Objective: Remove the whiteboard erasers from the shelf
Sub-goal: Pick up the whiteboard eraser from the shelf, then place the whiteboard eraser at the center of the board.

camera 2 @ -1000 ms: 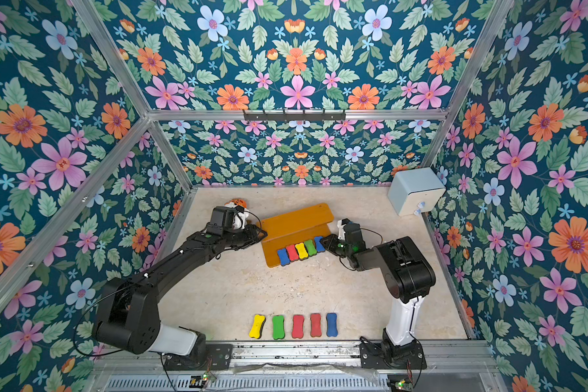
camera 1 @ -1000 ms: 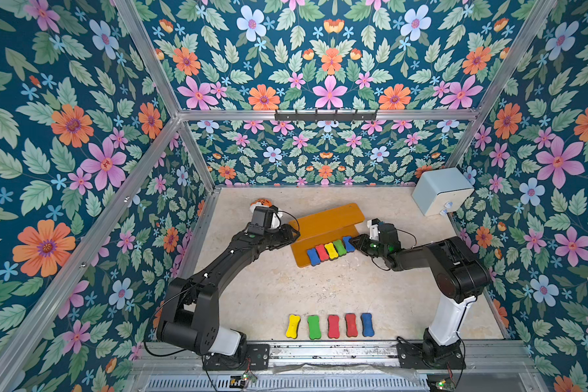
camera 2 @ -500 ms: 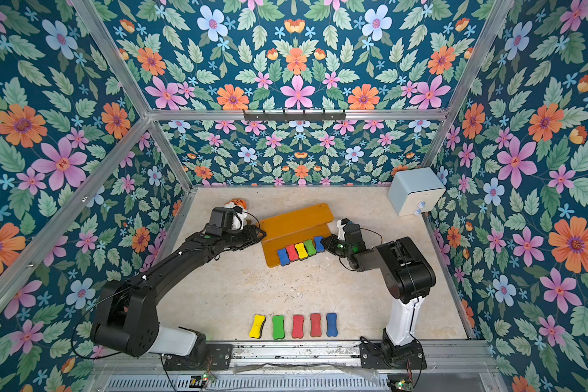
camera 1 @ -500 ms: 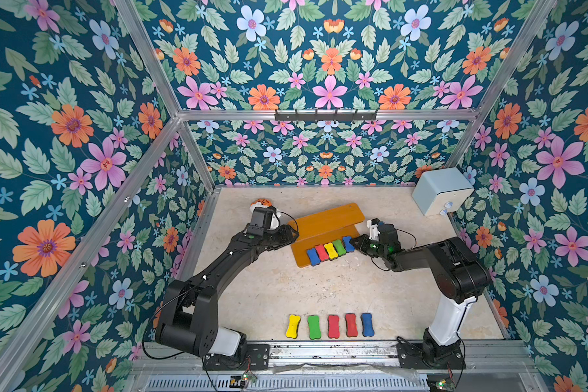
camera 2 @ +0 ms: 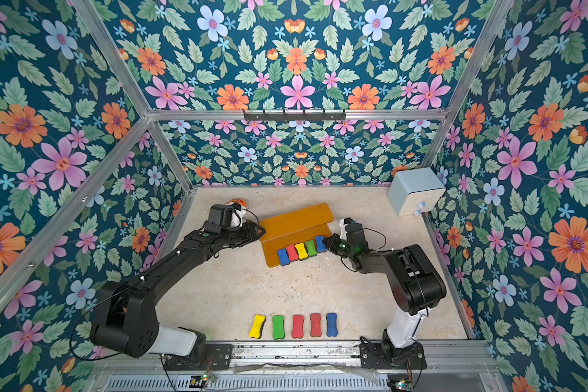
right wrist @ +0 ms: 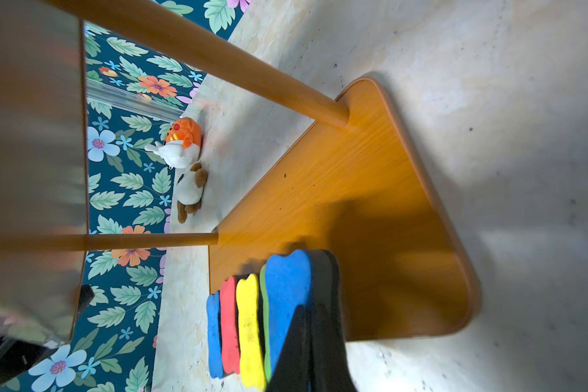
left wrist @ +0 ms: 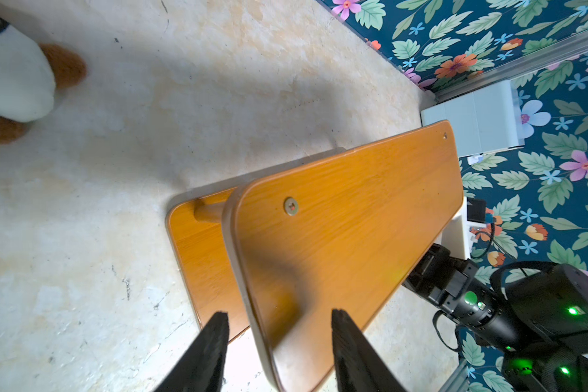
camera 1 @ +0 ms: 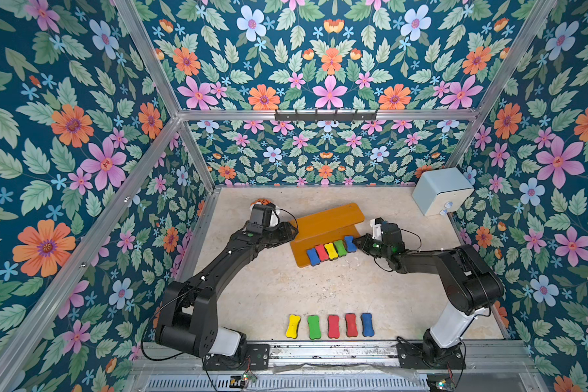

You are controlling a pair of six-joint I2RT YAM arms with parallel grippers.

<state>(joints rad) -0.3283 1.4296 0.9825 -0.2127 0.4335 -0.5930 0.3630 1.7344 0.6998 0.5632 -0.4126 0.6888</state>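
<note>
Right hand (right wrist: 308, 314): fingers pinched together on the near end of the end blue eraser (right wrist: 287, 288); it looks gripped.
End blue eraser: last in the row on the lower board of the shelf (right wrist: 353, 190), pressed against the green eraser (right wrist: 262, 305). In both top views it sits at the right hand's tips (camera 1: 349, 243) (camera 2: 319, 243).
Rest of row: yellow eraser (right wrist: 248, 325), red eraser (right wrist: 230, 322) and far blue eraser (right wrist: 214, 336), side by side beyond the green one.
Left hand (left wrist: 279, 312): fingers well apart, straddling the upper board's rim at the shelf's opposite end, away from the row.
Front row (camera 1: 330, 325): five erasers flat on the bench (camera 1: 286, 288), well apart from both hands.
Plush toys (right wrist: 187, 166): on the bench to the left of the shelf.
</note>
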